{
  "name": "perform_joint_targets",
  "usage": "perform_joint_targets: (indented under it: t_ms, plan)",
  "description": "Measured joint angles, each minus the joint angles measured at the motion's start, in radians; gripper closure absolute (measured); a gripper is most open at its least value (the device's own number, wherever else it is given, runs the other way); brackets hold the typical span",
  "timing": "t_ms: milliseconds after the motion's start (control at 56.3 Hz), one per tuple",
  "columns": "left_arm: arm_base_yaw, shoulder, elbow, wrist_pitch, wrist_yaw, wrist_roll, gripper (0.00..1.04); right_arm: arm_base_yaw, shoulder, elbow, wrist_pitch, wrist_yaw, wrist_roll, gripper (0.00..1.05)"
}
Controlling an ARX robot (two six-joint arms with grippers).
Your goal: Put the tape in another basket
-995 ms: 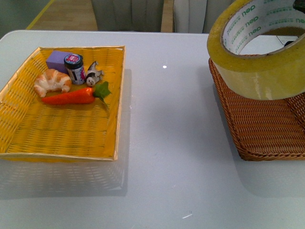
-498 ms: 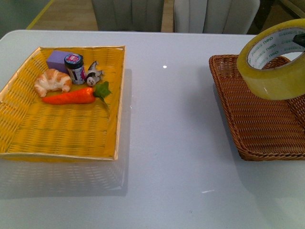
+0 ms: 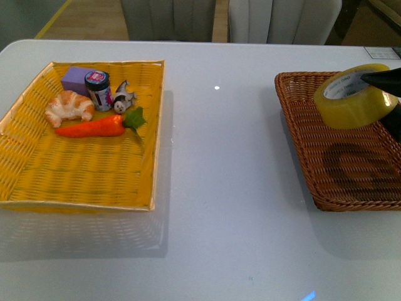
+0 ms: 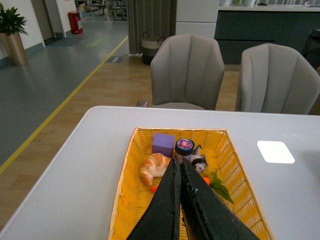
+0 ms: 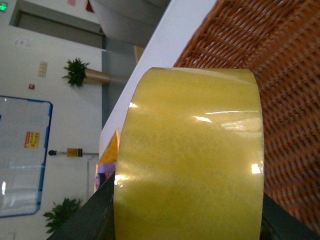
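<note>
The tape, a yellowish roll with a white core and green lettering, hangs a little above the dark brown wicker basket at the table's right, its shadow on the basket floor. My right gripper is shut on the tape at the front view's right edge. In the right wrist view the tape fills the space between the black fingers, with the basket's weave behind it. My left gripper is shut and empty, held back on the near side of the yellow tray.
The bright yellow woven tray at the left holds a croissant, a carrot, a purple block, a small jar and a little figurine. Chairs stand past the table's far edge.
The tape in my right gripper has moved away from the camera and down toward the brown basket; it looks smaller and its shadow now lies on the basket floor.
</note>
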Motion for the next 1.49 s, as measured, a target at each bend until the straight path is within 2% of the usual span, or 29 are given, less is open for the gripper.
perform_joint_targets:
  t_ms: [195,498,817,1137,1208,1244,1493]
  plan:
    - [0.004,-0.112,-0.032,-0.078,0.010,0.000,1.03,0.010,0.130,0.147,-0.053,0.041,0.008,0.59]
    - [0.004,-0.214,-0.063,-0.130,0.010,0.000,1.03,0.014,0.176,0.185,-0.115,0.069,-0.017,0.58]
    - [0.004,-0.325,-0.063,-0.240,0.010,0.000,1.03,-0.037,0.080,0.050,-0.074,0.038,-0.025,0.08]
    - [0.004,-0.420,-0.063,-0.340,0.010,0.000,1.03,-0.119,-0.248,-0.186,0.003,-0.073,-0.046,0.09]
    - [0.004,-0.515,-0.063,-0.465,0.011,0.000,1.03,-0.130,-0.289,-0.210,-0.046,-0.064,-0.064,0.09]
    - [0.004,-0.539,-0.063,-0.481,0.010,0.000,1.03,-0.137,-0.298,-0.217,-0.062,-0.058,-0.070,0.09]
    - [0.005,-0.558,-0.063,-0.491,0.010,0.000,1.03,-0.175,-0.516,-0.329,-0.056,-0.085,-0.046,0.09]
